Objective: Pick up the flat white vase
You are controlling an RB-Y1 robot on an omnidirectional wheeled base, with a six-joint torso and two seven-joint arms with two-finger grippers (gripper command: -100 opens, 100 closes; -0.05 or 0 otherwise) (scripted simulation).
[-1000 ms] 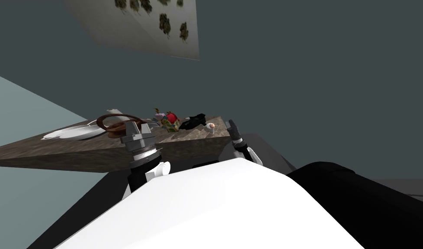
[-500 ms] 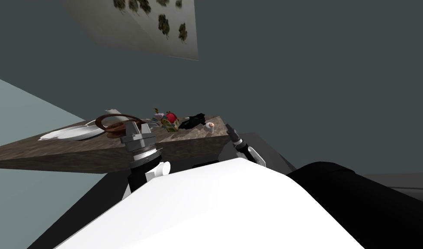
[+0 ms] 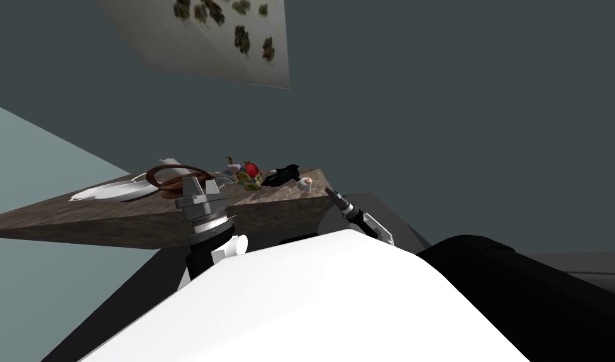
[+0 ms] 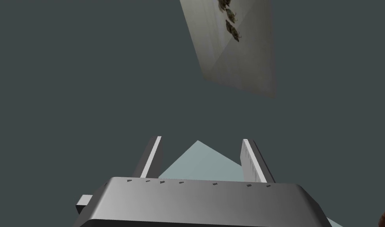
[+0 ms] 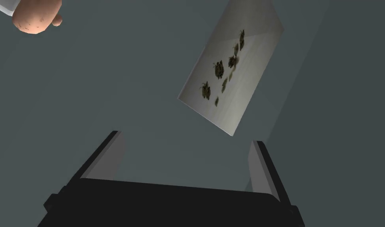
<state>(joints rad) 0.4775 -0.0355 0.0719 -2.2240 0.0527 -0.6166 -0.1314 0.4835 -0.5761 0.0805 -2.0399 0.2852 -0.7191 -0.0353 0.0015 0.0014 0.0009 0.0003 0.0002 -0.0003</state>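
1. Worktop (image 3: 111, 217): a thick slab with a mottled brown, stone-like texture and a square-cut front edge. It carries all the items listed below.

2. Flat white vase (image 3: 108, 190): lies on the left part of the worktop. It is plain white, smooth, very shallow and elongated, with pointed, leaf-like ends. Its right end is just beside a brown hoop-shaped item (image 3: 174, 175), whose rim is a thin curved band; contact between the two cannot be confirmed.

3. Other items, in a row to the right of the hoop:
- a small red rounded object (image 3: 251, 168) among mixed coloured pieces;
- a black, irregular, matte object (image 3: 286, 174);
- a small white cup (image 3: 306, 184) with a peach-coloured rounded top, near the right corner of the slab. The right wrist view shows this peach top (image 5: 34, 15) as smooth and lightly speckled.

4. Left end effector (image 3: 199, 182): at the near edge of the worktop, in front of the hoop and to the right of the vase, well apart from it. In the left wrist view, the left end effector (image 4: 201, 138) has its two flat, blade-like fingers parted, with nothing between them.

5. Right end effector (image 3: 330, 190): off the right corner of the slab, near the cup. The right end effector (image 5: 186, 137) has its fingers spread wide and grips nothing.
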